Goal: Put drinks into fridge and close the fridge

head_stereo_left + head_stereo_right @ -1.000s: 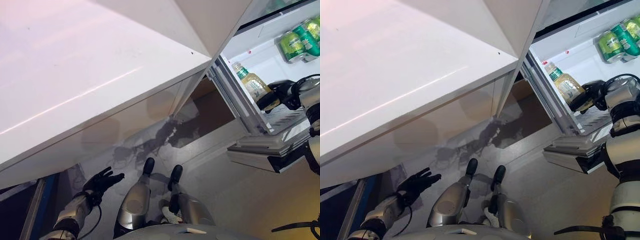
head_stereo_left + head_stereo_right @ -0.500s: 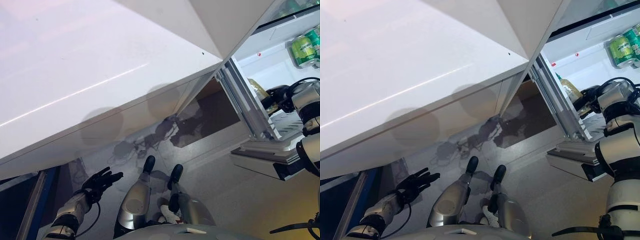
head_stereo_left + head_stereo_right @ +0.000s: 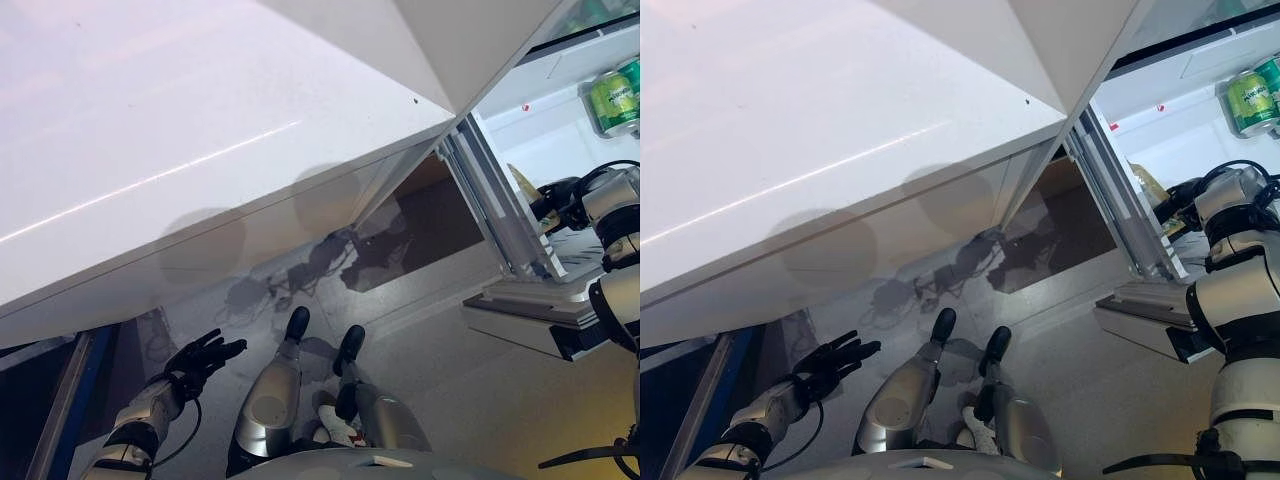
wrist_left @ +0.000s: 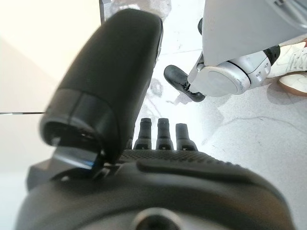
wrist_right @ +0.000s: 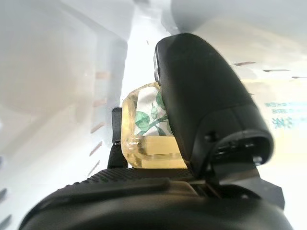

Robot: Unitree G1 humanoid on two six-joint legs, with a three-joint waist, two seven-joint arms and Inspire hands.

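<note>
I am gripping the clear plastic bottle of yellow tea in my right hand, reaching inside the open white fridge to shelve it, while my left hand is hanging spread and empty

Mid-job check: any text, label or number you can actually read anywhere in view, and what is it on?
None can be read.
Green cans on the fridge shelf: print too small to read.
Bottle held in the right robot hand: leaf picture on its label, no legible words.
Sticker on the fridge inner wall: blurred.
</note>
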